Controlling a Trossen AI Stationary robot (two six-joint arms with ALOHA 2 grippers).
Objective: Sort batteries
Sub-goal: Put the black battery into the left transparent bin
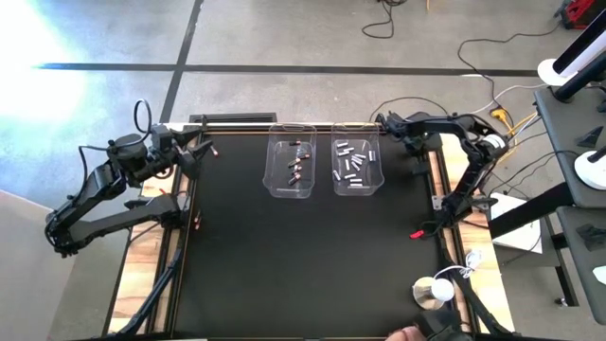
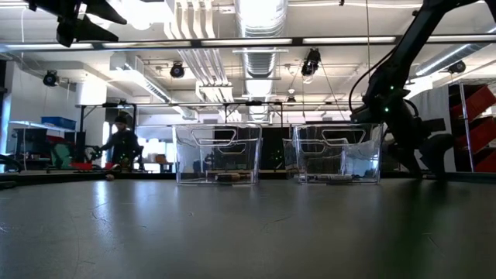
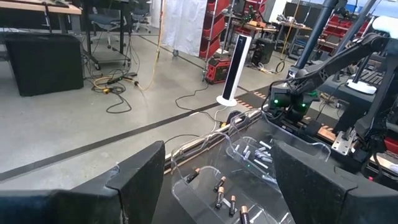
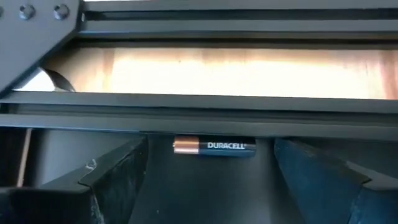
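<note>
Two clear bins stand at the table's far middle. The left bin point(image 1: 291, 169) holds dark, copper-tipped batteries point(image 3: 225, 198), and the right bin point(image 1: 357, 165) holds silvery-white ones point(image 3: 254, 152). One dark battery with a copper end point(image 4: 214, 146) lies flat on the black mat against the right frame rail. My right gripper point(image 4: 211, 157) is open and low at the right edge point(image 1: 383, 121), with one finger on each side of that battery and neither touching it. My left gripper point(image 3: 221, 168) is open and raised over the far left corner point(image 1: 206, 147), facing the bins.
A metal frame rail point(image 4: 199, 118) runs just beyond the lone battery. A small red item point(image 1: 415, 234) lies at the mat's right edge. A tape roll point(image 1: 434, 292) and a person's hand point(image 1: 407, 333) are near the front right corner. The black mat point(image 1: 303, 256) stretches in front of the bins.
</note>
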